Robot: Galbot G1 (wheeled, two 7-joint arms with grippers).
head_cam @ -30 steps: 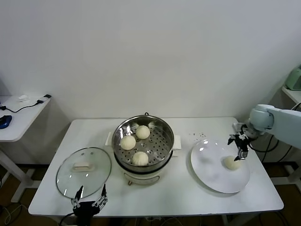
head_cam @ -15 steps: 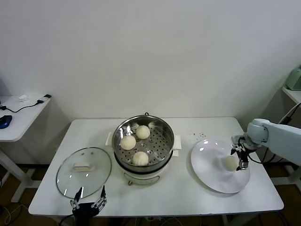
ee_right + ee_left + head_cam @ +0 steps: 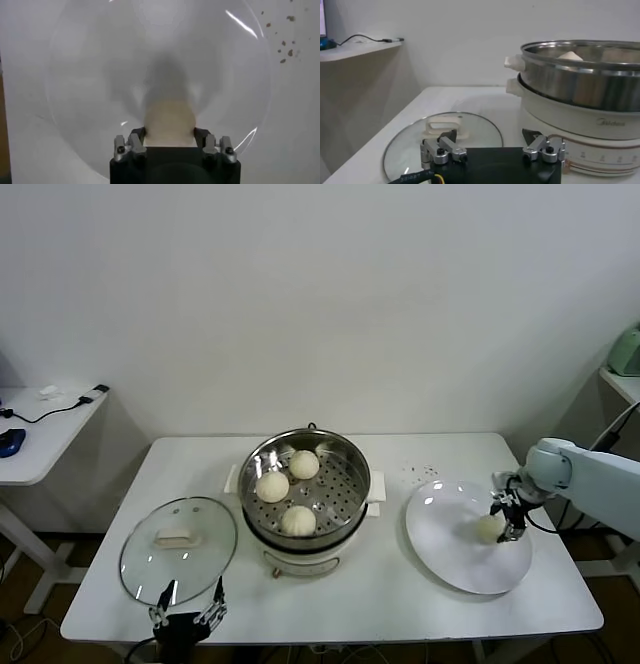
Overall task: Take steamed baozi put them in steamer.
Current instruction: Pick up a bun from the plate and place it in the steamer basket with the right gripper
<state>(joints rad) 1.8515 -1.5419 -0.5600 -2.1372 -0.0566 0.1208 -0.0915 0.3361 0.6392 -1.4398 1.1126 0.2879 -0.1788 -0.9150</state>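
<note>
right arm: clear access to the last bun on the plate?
Probably yes. The right hand is already down at the last bun on the white plate, a finger on either side of it in the right wrist view, nothing else near. The left hand sits parked at the table's front edge.

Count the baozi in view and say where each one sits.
4. Three lie in the steamer: one at the back, one on the left, one at the front. The fourth is on the white plate, between the right gripper's fingers.
</note>
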